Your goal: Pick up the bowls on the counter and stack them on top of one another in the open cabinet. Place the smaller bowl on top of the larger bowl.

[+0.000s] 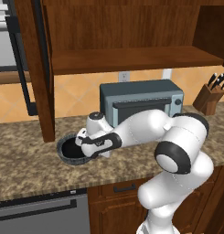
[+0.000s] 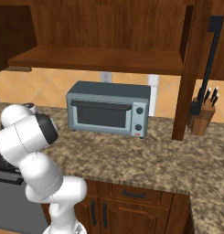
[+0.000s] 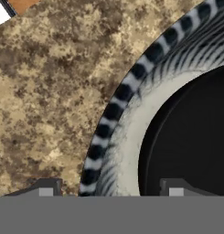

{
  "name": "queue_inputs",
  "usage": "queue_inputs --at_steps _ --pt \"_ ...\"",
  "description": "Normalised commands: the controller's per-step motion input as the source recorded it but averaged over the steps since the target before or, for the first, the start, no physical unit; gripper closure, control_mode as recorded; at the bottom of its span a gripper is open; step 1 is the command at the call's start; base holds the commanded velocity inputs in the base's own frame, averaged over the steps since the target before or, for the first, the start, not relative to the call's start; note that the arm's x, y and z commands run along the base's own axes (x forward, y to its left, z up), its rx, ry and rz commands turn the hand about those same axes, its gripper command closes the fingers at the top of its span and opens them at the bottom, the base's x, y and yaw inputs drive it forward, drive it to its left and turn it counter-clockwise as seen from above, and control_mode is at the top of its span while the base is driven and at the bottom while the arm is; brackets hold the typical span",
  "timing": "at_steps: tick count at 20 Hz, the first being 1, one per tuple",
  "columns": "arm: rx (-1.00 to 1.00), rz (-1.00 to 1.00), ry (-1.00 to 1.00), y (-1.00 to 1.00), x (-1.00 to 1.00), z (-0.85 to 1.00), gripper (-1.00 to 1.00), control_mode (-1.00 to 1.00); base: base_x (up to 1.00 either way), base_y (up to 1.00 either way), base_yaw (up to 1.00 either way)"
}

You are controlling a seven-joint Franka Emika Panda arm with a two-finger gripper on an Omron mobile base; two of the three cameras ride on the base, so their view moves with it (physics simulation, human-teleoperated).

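Two bowls sit nested on the tabletop [image 1: 35,169]: the smaller bowl [image 3: 195,141], plain black, lies inside the larger bowl [image 1: 63,153], whose pale inner wall and dark-and-light banded rim curve across my hand view. In the left base view the pair rests just left of the toaster oven [image 1: 141,103] and beside the foot of the tall wooden door [image 1: 40,68] of the open cabinet [image 1: 131,59].

My end effector [image 3: 109,187] is low over the near rim of the larger bowl. My fingertips [image 3: 45,188] stand spread: one is over the bare speckled stone outside the rim, the other over the black bowl's inside, so the grey rim passes between them. I cannot tell whether either pad touches the bowl.

From the left base view my arm reaches leftward across the front of the toaster oven, and my wrist covers the right side of the bowls. The cabinet's plank shelf runs above the toaster oven. A knife block [image 2: 202,116] stands on the tabletop at the right, well apart from the bowls.
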Motion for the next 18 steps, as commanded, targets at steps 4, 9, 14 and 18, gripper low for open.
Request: queue_inputs --at_steps 4,9,14,18 --pt "0.0 0.0 0.0 0.0 0.0 0.0 1.0 -1.0 0.0 0.0 0.0" --pt "0.01 -0.01 -0.01 -0.08 -0.28 0.05 1.0 -1.0 0.0 0.0 0.0" --pt "0.1 -0.13 -0.17 -0.47 -0.98 0.58 1.0 -1.0 0.0 0.0 0.0" --pt "0.13 -0.2 -0.35 -0.61 -0.99 1.0 1.0 -1.0 0.0 0.0 0.0"
